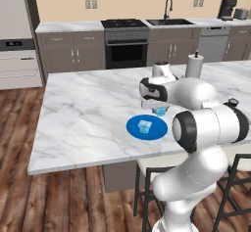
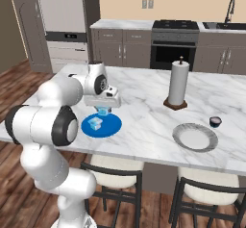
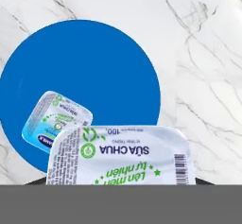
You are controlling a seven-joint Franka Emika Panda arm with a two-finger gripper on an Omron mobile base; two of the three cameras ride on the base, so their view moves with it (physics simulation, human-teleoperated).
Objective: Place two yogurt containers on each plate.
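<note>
My gripper (image 1: pixel 160 108) is shut on a pale blue yogurt container (image 1: pixel 160 112), holding it just above the far edge of the bright blue plate (image 1: pixel 135 129). In the hand view the held container's printed lid (image 3: pixel 123 157) sits close at the bottom, partly covered by my grey gripper. A second pale blue yogurt container (image 1: pixel 144 126) rests on the blue plate (image 3: pixel 85 72), also seen in the hand view (image 3: pixel 56 119). The grey-silver plate (image 2: pixel 195 137) lies bare to the right. A dark yogurt container (image 2: pixel 215 121) stands on the counter beside it.
A tall white paper towel roll (image 2: pixel 178 84) stands on the marble island behind the grey plate. Bar stools (image 2: pixel 115 179) sit under the island's near edge. Open marble stretches to the left of the blue plate.
</note>
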